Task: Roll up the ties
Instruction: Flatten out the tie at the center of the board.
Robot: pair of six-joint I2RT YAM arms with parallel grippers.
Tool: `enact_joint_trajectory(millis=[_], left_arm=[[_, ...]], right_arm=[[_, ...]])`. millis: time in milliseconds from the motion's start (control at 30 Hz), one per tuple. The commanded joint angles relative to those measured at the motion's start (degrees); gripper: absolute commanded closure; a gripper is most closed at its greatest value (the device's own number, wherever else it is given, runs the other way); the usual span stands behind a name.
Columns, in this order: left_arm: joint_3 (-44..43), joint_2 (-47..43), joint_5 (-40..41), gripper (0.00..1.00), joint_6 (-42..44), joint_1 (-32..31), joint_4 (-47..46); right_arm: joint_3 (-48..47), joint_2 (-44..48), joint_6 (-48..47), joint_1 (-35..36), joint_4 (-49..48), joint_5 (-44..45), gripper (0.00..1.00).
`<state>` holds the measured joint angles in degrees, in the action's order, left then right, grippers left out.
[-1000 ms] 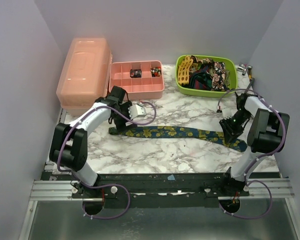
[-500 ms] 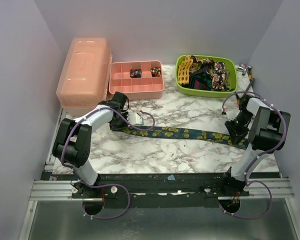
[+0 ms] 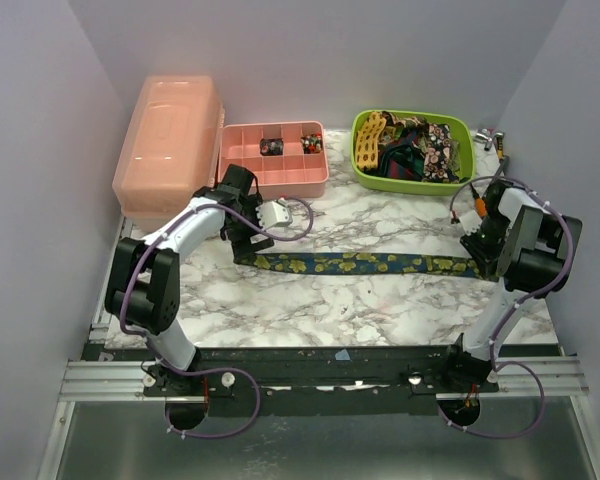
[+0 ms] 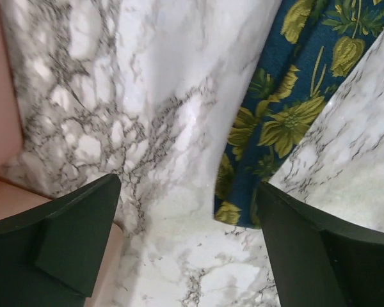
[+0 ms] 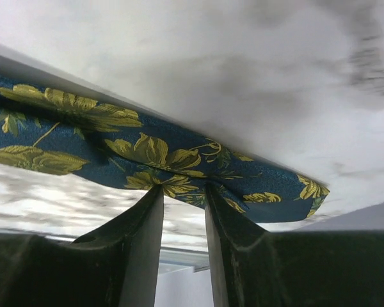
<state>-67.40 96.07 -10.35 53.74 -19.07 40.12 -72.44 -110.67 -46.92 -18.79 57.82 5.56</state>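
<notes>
A dark navy tie with yellow-green flowers [image 3: 360,263] lies stretched in a nearly straight line across the marble table. My right gripper [image 3: 480,250] is slightly open at its right end; in the right wrist view the fingertips stand apart at the fabric [image 5: 147,153]. My left gripper [image 3: 248,240] is open over the tie's left end. In the left wrist view this end [image 4: 275,121] lies on the marble between the wide-apart jaws [image 4: 189,192], close to the right finger [image 4: 307,256]. Other ties [image 3: 410,145] are heaped in a green bin.
The green bin [image 3: 360,150] stands at the back right. A pink compartment tray [image 3: 270,187] and a pink lidded box [image 3: 170,140] stand at the back left, just behind my left gripper; the box edge shows in the left wrist view [image 4: 0,96].
My right gripper has pulled the tie's right end rightward and back, straightening the tie. The tie's left end slid right. My left gripper has stayed over that end.
</notes>
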Motion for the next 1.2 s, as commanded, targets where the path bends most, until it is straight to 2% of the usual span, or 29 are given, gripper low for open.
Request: enact_joint_trajectory(millis=[0, 200, 300, 367, 433, 467, 500, 600, 733, 767, 833, 1000, 1067, 1167], left_arm=[[-2.51, -4.66, -10.21, 0.02, -5.08, 0.25, 1.12], [-6.21, -9.96, -16.96, 0.02, -13.11, 0.84, 0.01], [-3.93, -16.25, -17.35, 0.02, -21.87, 1.51, -10.07], [-0.02, -21.22, -18.6, 0.01, -26.04, 2.32, -18.88], [5.93, -25.91, -18.13, 0.01, -30.55, 2.46, -29.97], [8.87, -27.85, -17.38, 0.01, -32.35, 2.44, -34.83], [10.28, -28.88, -16.24, 0.01, -34.74, 2.33, -36.98], [7.35, -28.77, -18.26, 0.02, -36.28, 2.43, -31.06], [0.26, -24.14, -26.77, 0.02, -32.2, 2.46, -15.63], [0.25, -23.62, -27.34, 0.01, -31.66, 2.46, -13.84], [2.16, -23.98, -26.55, 0.02, -32.25, 2.61, -13.94], [4.55, -25.27, -28.3, 0.02, -37.6, 5.69, -15.2], [3.96, -24.57, -29.74, 0.02, -40.37, 7.56, -14.56], [3.94, -23.84, -30.94, 0.02, -42.56, 9.47, -14.05]], right_arm=[[-4.22, -4.64, -8.04, -2.68, -10.66, 2.18, 0.64], [-12.69, -3.86, -15.23, -6.58, -7.29, 0.71, 0.53], [-16.34, -0.68, -16.0, -6.97, -3.44, -3.35, 0.42], [-20.24, 2.06, -15.4, -6.97, 1.46, -10.57, 0.33], [-23.75, 5.28, -14.43, -6.88, 5.64, -18.72, 0.19], [-25.21, 7.01, -14.06, -6.87, 7.51, -24.01, 0.09], [-26.23, 8.68, -13.2, -6.8, 8.39, -28.65, 0.01], [-23.54, 13.31, -5.19, -5.55, 5.16, -43.04, 0.0], [-21.34, 13.04, -3.77, -0.45, 8.0, -55.97, 0.0], [-21.86, 11.75, -5.71, 2.75, 10.98, -55.57, 0.0], [-21.01, 9.91, -8.99, 13.06, 13.33, -46.43, 0.0], [-2.25, 15.89, -7.91, 32.14, -5.64, -34.19, 0.0], [1.26, 15.31, -8.5, 37.91, -9.86, -30.57, 0.0], [2.98, 11.85, -8.29, 42.61, -13.42, -28.93, 0.0]])
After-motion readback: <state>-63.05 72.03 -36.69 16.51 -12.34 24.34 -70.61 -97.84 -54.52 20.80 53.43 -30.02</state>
